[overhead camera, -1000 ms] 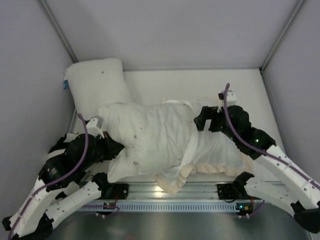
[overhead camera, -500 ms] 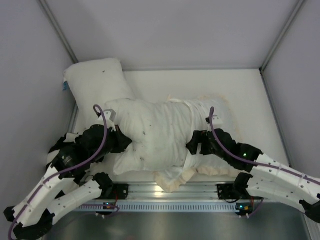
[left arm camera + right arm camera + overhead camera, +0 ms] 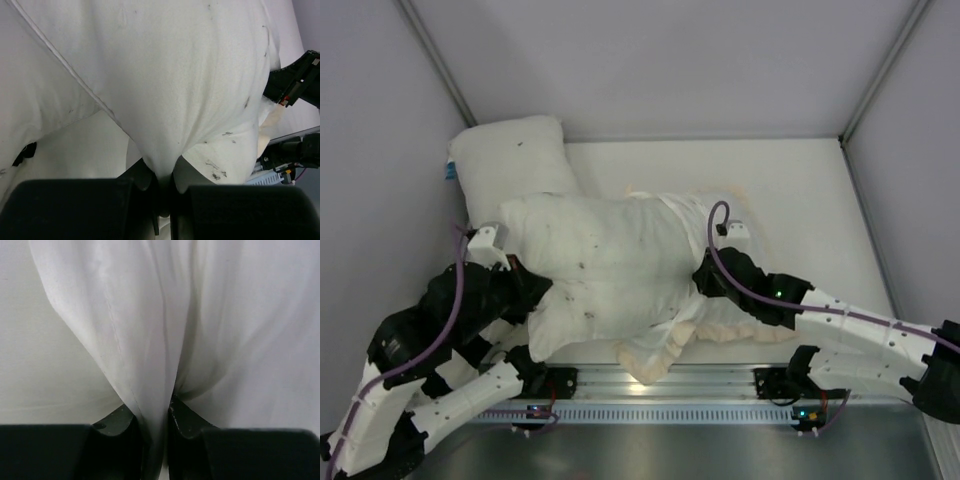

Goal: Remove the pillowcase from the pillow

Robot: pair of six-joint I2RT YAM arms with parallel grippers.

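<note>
White speckled pillow (image 3: pixel 610 260) lies mid-frame; the left claw (image 3: pixel 161 186) clamps its left edge, the right claw (image 3: pixel 167 426) clamps the pillowcase (image 3: pixel 652 355) cloth at the pillow's right end.

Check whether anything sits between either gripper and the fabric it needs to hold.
Nothing visible does. The left gripper is shut on a fold of the speckled pillow, and the right gripper is shut on the pillowcase cloth. Each wrist view shows fabric directly between the fingers.
</note>
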